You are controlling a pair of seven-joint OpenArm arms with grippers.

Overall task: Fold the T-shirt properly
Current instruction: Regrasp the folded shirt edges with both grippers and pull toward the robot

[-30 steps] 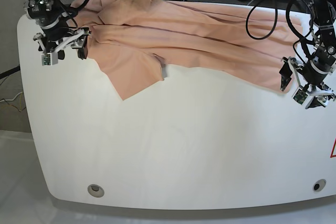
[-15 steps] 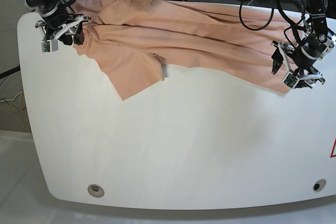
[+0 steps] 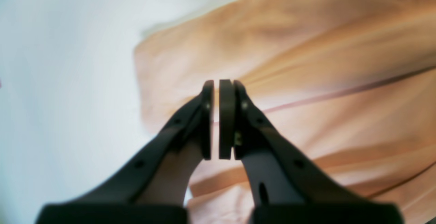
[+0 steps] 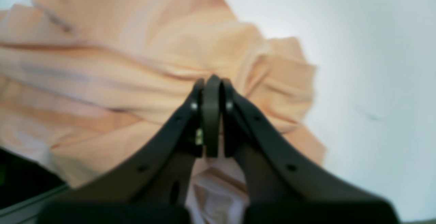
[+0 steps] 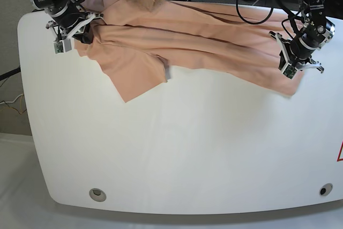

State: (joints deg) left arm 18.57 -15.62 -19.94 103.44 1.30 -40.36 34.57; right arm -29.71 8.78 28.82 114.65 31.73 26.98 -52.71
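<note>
Writing is not readable anywhere on the T-shirt (image 5: pixel 187 41), which lies rumpled across the far half of the white bench (image 5: pixel 177 154), one sleeve flap pointing toward the near left. The left tool (image 3: pixel 216 120) has its jaws nearly pressed together with only a thin slit between them and no cloth in it, and the right tool (image 4: pixel 211 115) is pressed together, though blur hides whether cloth is pinched. Since a second ago, both have moved farther back over the shirt's ends, the left one from off the near right edge.

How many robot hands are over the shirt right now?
2. The left hand is above the T-shirt near its right end in the base view; the right hand is above its far-left edge.
</note>
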